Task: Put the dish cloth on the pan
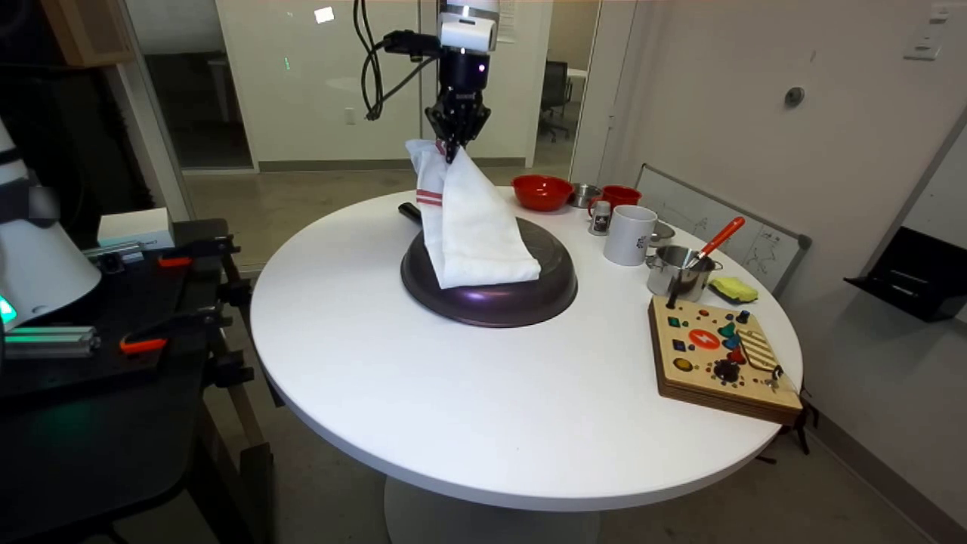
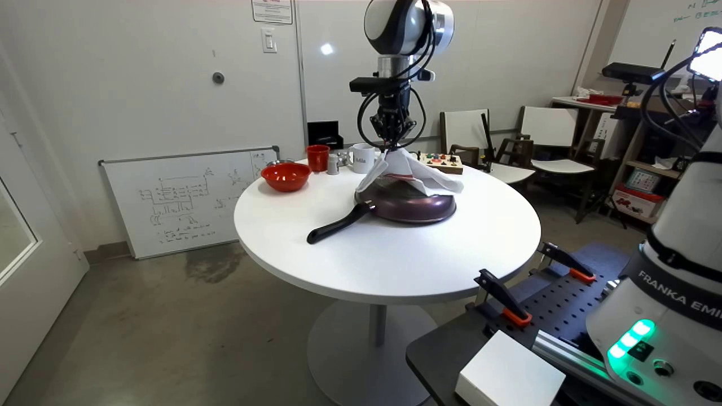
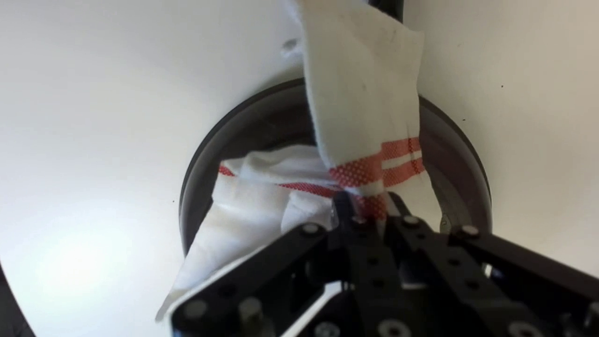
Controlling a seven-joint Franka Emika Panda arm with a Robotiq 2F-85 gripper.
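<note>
Gripper (image 1: 452,153) observed at upper centre of an exterior view, pointed downward, above the pan (image 1: 489,308). Jaws are drawn together; a gathered part of the dish cloth (image 1: 483,234) is pinched between the fingers (image 3: 346,217), at a red-striped portion in the wrist view. The upper part of the white cloth is held up off the pan; the lower part is draped over the pan and appears to be in contact with it. A corner of cloth is seen past the pan's rim at lower left of the wrist view. The pan is supported by a round white table (image 1: 468,423); its handle (image 2: 338,226) is directed toward lower left in an exterior view. On the table, from upper centre to right of an exterior view: red bowl (image 1: 542,195), white mug (image 1: 629,240), metal pot (image 1: 689,282) with red-handled utensil (image 1: 723,236), sponge (image 1: 733,289), wooden panel with knobs (image 1: 714,361).
</note>
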